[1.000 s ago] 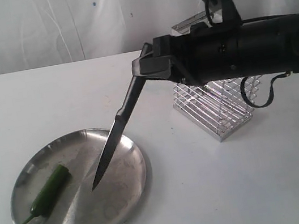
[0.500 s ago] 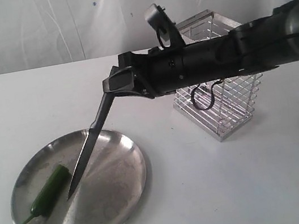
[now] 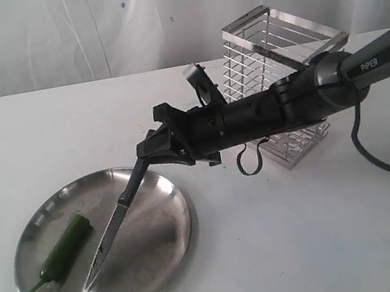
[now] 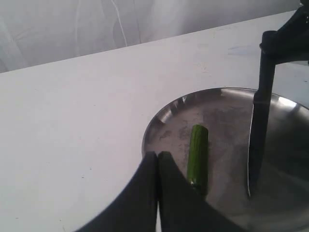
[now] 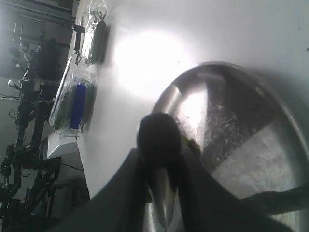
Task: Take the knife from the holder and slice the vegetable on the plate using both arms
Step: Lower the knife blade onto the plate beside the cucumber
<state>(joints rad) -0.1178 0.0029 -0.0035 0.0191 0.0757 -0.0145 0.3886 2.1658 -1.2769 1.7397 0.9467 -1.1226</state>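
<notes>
Now we see the right claw (image 3: 148, 152) clamped on the black handle of the knife (image 3: 112, 235), its jaws partly apart with the handle filling the gap between them. The knife slants down and to the left from the claw, and its pointed tip sits at or just above the surface of the plate (image 3: 169, 249); we cannot tell whether it touches the steel. The blade runs roughly parallel to the vegetable (image 3: 65, 247), close beside it but apart from it. The vegetable lies flat on the left part of the plate, its cut end toward the back and its thin stem curling near the front rim. The right arm (image 3: 285, 104), marked PiPER, reaches across in front of the holder (image 3: 279, 42), which stands on the counter (image 3: 308, 239) behind and to the right of the plate. We find the left claw (image 4: 158, 162) in its own wrist view only: fingertips pressed together, gripping nothing, held off away from the plate.
</notes>
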